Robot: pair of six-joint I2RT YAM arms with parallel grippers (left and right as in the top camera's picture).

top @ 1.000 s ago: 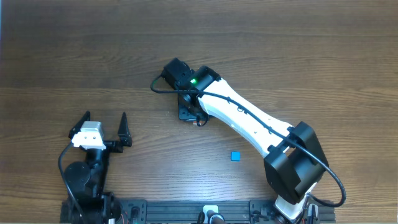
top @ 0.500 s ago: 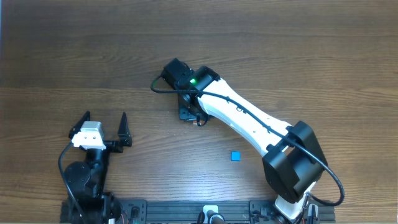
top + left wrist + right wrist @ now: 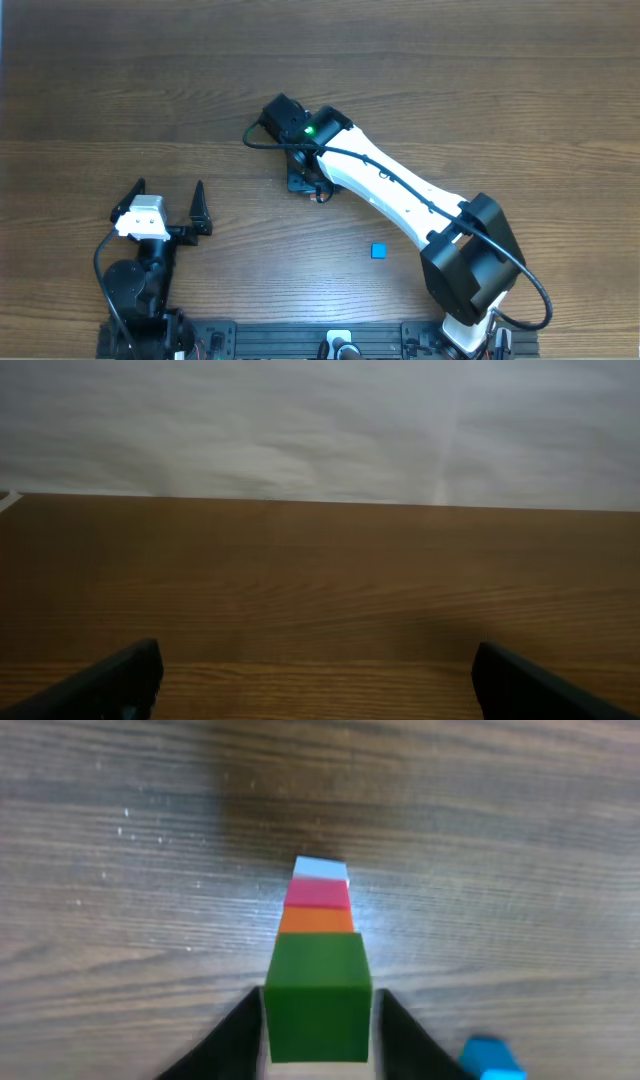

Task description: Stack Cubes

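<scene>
A green cube [image 3: 318, 992] tops a stack of an orange cube [image 3: 316, 919], a red cube [image 3: 318, 891] and a pale cube [image 3: 321, 869] on the wooden table. My right gripper [image 3: 318, 1040] is over the stack, its two fingers opening just beside the green cube's sides. In the top view the right gripper [image 3: 306, 181] sits near the table's middle and its wrist hides the stack. A small blue cube [image 3: 378, 251] lies alone nearer the right arm's base, also seen as a blue cube [image 3: 490, 1058] beside the stack. My left gripper [image 3: 168, 205] rests open near its base, holding nothing.
The wooden table [image 3: 480, 90] stretches bare around the stack. In the left wrist view the left gripper [image 3: 320, 695] faces open tabletop and a pale wall [image 3: 320, 420] beyond its far edge.
</scene>
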